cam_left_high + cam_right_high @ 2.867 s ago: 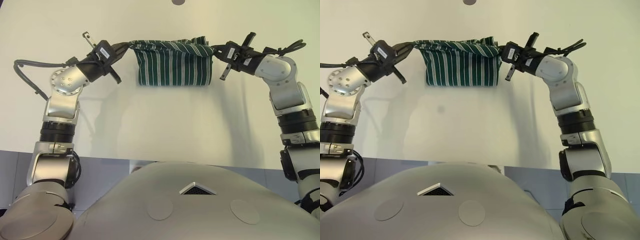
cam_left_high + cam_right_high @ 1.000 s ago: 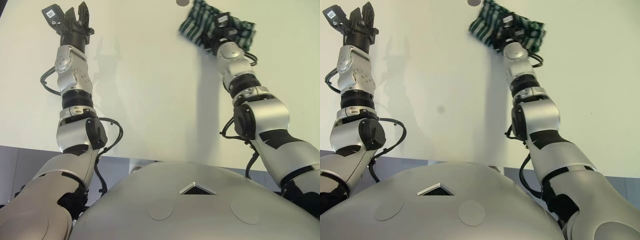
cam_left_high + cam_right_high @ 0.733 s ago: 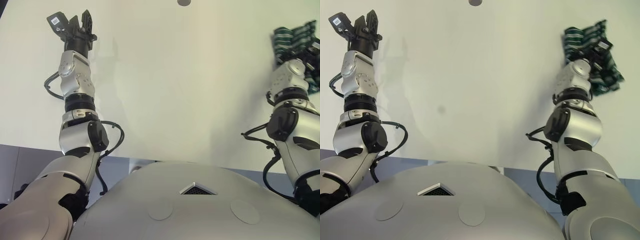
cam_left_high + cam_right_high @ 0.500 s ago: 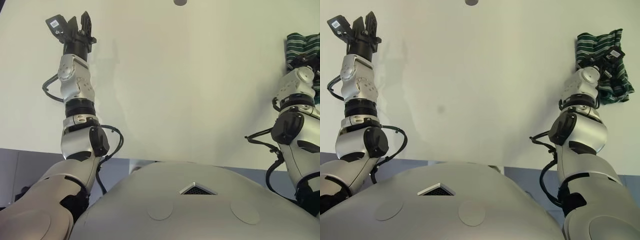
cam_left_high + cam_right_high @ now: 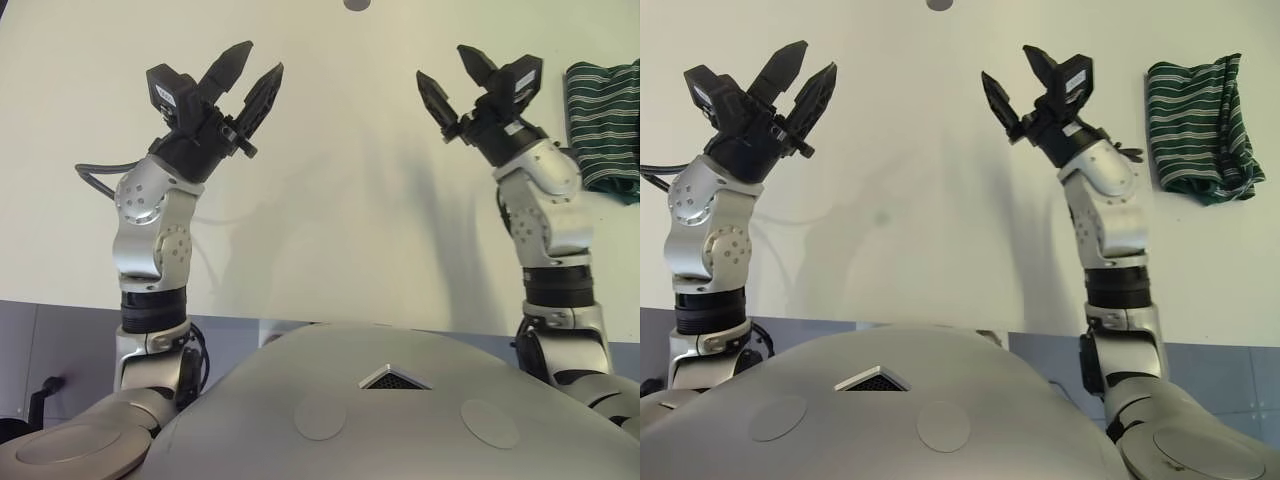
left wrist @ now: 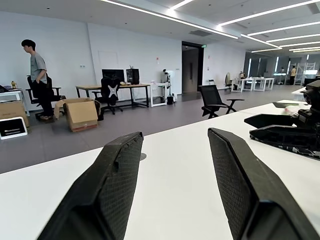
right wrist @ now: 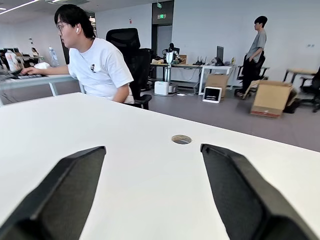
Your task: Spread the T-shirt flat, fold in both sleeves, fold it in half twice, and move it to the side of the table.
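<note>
The folded green T-shirt (image 5: 1195, 125) with white stripes lies flat at the far right side of the white table (image 5: 330, 200). No gripper touches it. My right gripper (image 5: 441, 62) is raised above the table, left of the shirt and well apart from it, open and empty. Over the table's left half my left gripper (image 5: 262, 58) is raised the same way, open with nothing in it. In the left wrist view the left gripper's fingers (image 6: 107, 190) stand wide apart over bare tabletop, with the right gripper (image 6: 285, 130) farther off. The right wrist view shows the right gripper (image 7: 152, 148) spread open too.
A round cable hole (image 5: 356, 4) sits at the table's far edge, also visible as the hole (image 7: 181, 139) in the right wrist view. Beyond the table is an office with desks, chairs and boxes. The table's near edge runs just in front of me.
The right gripper carried the folded T-shirt from the middle to the right side and let it go. Both arms have since drawn back and risen, with both grippers open.
</note>
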{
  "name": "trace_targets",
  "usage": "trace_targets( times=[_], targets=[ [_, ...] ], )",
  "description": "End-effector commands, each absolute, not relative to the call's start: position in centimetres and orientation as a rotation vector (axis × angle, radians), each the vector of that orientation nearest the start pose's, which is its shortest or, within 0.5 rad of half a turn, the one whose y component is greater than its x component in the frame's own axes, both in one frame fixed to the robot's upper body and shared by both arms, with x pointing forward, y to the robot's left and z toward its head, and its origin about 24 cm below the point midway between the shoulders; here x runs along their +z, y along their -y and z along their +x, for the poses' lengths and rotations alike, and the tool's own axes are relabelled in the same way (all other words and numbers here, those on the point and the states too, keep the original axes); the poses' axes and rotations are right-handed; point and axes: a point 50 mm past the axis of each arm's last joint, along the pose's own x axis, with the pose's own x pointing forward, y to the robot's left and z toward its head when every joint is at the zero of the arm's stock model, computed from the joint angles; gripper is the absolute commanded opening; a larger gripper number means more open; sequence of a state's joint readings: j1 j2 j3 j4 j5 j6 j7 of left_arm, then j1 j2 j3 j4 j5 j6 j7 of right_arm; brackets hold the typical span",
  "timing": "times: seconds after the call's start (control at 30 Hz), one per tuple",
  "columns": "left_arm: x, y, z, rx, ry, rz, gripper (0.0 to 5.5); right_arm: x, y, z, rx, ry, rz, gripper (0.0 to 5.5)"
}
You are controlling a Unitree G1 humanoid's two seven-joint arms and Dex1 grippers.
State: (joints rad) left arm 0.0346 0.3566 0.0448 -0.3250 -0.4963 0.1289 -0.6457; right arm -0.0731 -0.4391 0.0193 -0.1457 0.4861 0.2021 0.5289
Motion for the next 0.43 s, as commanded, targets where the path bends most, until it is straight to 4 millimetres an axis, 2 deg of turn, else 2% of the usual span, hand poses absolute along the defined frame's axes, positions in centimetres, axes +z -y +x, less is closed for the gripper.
trace_targets(
  times=[0.03,0.1,0.17,0.23,0.43],
  targets=[
    [11.2,-17.6,22.5,-0.771,0.140,0.005,2.38,10.1,19.6,24.1,0.749,-0.056,0.074,3.55],
    [11.2,-18.1,22.9,-0.753,0.136,0.021,2.38,9.9,20.2,23.9,0.773,-0.087,0.062,3.55],
    [10.5,-18.7,25.0,-0.597,0.122,0.094,2.38,8.7,20.6,24.4,0.750,-0.138,-0.005,3.55],
    [9.8,-18.4,26.0,-0.518,0.121,0.156,2.38,7.9,20.2,24.6,0.747,-0.157,-0.032,3.55],
    [9.0,-17.4,26.8,-0.477,0.145,0.154,2.38,7.3,19.1,24.7,0.766,-0.138,-0.041,3.55]
  ],
)
